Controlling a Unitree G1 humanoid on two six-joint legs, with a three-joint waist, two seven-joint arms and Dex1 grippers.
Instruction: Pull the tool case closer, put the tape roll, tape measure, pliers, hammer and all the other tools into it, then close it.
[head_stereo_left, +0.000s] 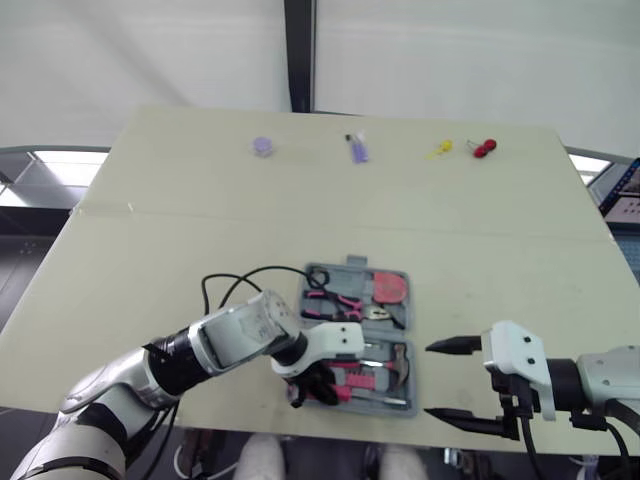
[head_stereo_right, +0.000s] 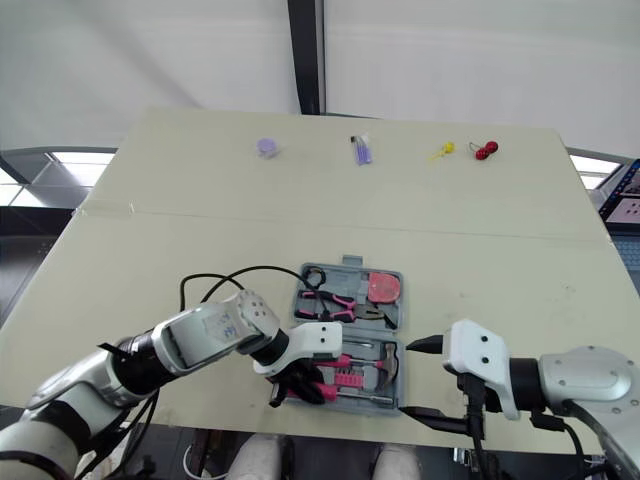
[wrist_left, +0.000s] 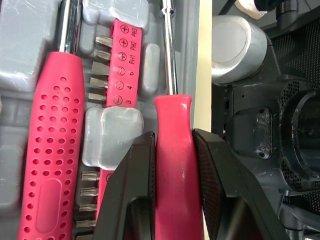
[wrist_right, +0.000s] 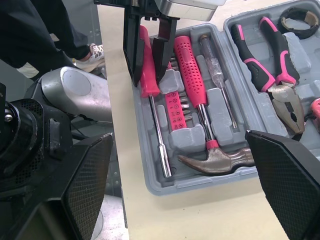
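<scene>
Left wrist view close on the pink-handled screwdriver (wrist_left: 172, 117), pinched at the handle by the left pincer (wrist_left: 173, 140), jaws pressed on both flanks, shaft lying along the outermost slot of the tool case (head_stereo_left: 356, 266). Case open and flat at the near edge of the table (head_stereo_left: 200, 220), so pulling closer judged done. Beside the screwdriver, in the same near half: pink bit strip (wrist_left: 122, 65), hammer (wrist_right: 200, 100) with perforated pink handle, clear-handled screwdriver (wrist_right: 212, 60). In the far half: pliers (wrist_right: 270, 65), black tape roll (wrist_right: 300, 17), red tape measure (head_stereo_left: 388, 288). Step in hand, by judgement: seating this last driver in its slot; cannot tell whether the handle is fully down. Next move calls for a straight press into the slot, a clean release without dragging the handle back out, then folding one half over the other, with care not to push the case off the table edge. Right pincer (head_stereo_left: 430, 380) spread wide, holding nothing, just beside the case's right wall, well placed to steady or fold. Writing: on the bit strip, "PH1", "PH2", apparently "PH3", then "4" and "3" beside slot symbols; no brand legible. Far across the table, well apart: round purple bit (head_stereo_left: 263, 146), long purple bit (head_stereo_left: 357, 150), yellow bit (head_stereo_left: 440, 150), red bit (head_stereo_left: 484, 149), too small to name.
</scene>
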